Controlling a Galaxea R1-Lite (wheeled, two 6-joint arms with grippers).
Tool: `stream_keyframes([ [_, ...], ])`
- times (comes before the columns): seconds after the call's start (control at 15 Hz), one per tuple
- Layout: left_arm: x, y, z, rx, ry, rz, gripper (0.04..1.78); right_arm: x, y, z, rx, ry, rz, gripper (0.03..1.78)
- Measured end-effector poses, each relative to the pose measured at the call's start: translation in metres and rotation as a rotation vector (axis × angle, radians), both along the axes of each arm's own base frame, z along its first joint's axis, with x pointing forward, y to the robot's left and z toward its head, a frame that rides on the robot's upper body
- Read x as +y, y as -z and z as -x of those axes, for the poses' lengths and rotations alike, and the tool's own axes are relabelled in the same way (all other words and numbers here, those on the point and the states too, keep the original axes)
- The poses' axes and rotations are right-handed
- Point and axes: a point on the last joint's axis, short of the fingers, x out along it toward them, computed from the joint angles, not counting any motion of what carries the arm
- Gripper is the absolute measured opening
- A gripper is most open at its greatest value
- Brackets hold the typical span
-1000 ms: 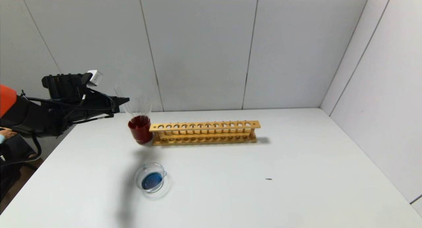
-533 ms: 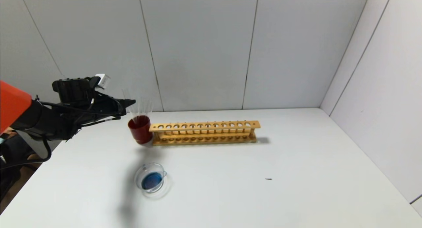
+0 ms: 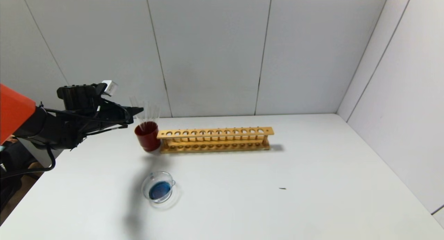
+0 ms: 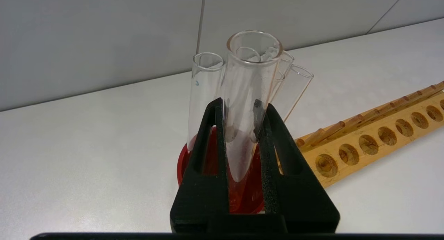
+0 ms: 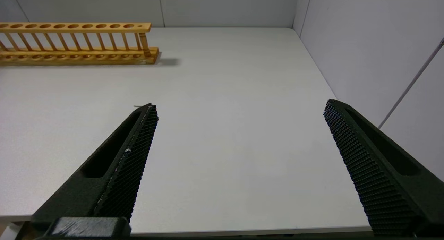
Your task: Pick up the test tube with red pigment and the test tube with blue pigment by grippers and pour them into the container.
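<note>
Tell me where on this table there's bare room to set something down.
The widest bare patch lies on the table right of the glass container and in front of the wooden rack, out to the right wall. It is crowded at the rack's left end, where the left gripper grips a tube over the red cup.

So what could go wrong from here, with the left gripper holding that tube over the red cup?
The left gripper is shut on a clear tube crowded against the other tubes in the red cup; lowering it could knock them or tip the cup. The cup stands against the wooden rack, so a nudge could shift both. Glass between hard jaws may also slip.
</note>
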Motion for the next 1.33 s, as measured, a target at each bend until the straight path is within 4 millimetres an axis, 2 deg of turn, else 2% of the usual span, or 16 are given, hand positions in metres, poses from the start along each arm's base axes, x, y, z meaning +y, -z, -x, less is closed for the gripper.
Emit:
stream_keyframes([
  [0.2,-0.001,0.001,0.000,0.005,0.002,0.002,0.32,0.000,0.000,0.000,0.000,0.000,0.000,1.75],
  [0.4,-0.003,-0.001,0.001,0.004,0.008,0.002,0.49,0.000,0.000,0.000,0.000,0.000,0.000,1.75],
  [0.53,-0.004,-0.001,0.002,0.003,0.011,0.001,0.75,0.000,0.000,0.000,0.000,0.001,0.000,1.75],
  [0.8,-0.008,-0.008,0.005,-0.009,0.019,0.000,1.41,0.000,0.000,0.000,0.000,0.000,0.000,1.75],
  [1.0,-0.009,-0.027,0.014,-0.041,0.018,-0.004,1.69,0.000,0.000,0.000,0.000,0.001,0.000,1.75],
  [1.13,-0.010,-0.046,0.025,-0.057,0.019,-0.006,1.75,0.000,0.000,0.000,0.000,0.001,0.000,1.75],
  [1.33,-0.008,-0.071,0.040,-0.082,0.004,-0.010,1.75,0.000,0.000,0.000,0.000,0.001,0.000,1.75],
])
